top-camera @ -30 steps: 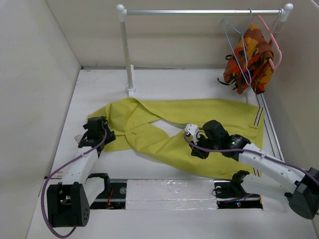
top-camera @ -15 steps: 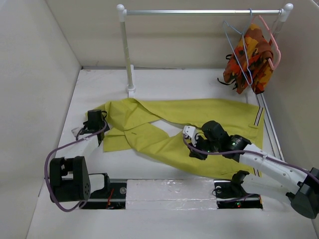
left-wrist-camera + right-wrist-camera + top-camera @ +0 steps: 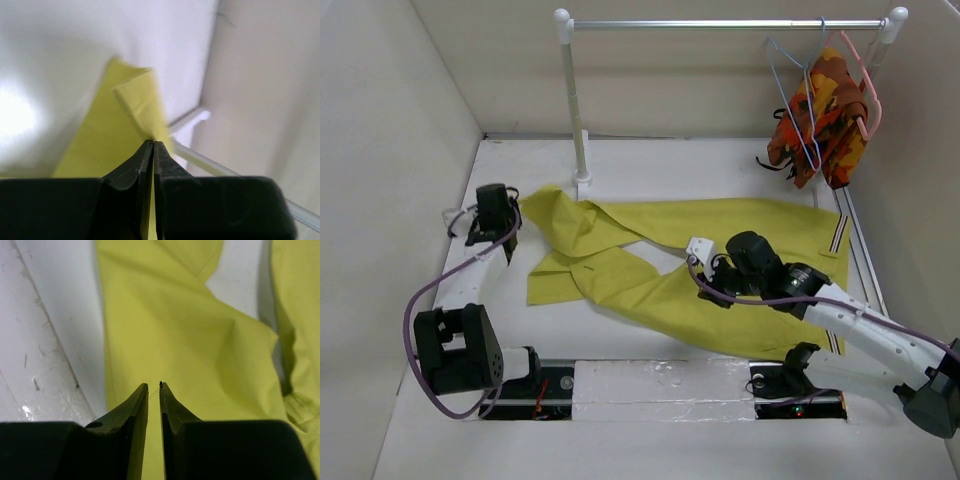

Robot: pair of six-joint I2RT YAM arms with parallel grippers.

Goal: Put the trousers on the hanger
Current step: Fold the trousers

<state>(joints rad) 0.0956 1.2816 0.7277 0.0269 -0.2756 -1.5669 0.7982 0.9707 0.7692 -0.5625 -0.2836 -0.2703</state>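
The mustard yellow-green trousers [image 3: 720,260] lie spread across the white table, with the striped waistband [image 3: 836,235] at the right. My left gripper [image 3: 512,218] is shut on the hem end of one leg, and yellow cloth [image 3: 132,107] runs out from between its closed fingertips [image 3: 153,143]. My right gripper [image 3: 703,262] hovers over the middle of the other leg [image 3: 190,330], its jaws a narrow slit apart with nothing between them. The pale-blue wire hanger [image 3: 790,90] hangs on the rail at the far right.
A white clothes rail [image 3: 720,24] on a post [image 3: 575,110] stands at the back. A pink hanger [image 3: 868,85] carrying an orange, red and brown patterned garment [image 3: 825,125] hangs beside the blue one. Walls close in on the left and right.
My left gripper has shut on the leg's hem and drawn it back towards the far left, stretching that leg out. The right gripper has shifted only slightly.
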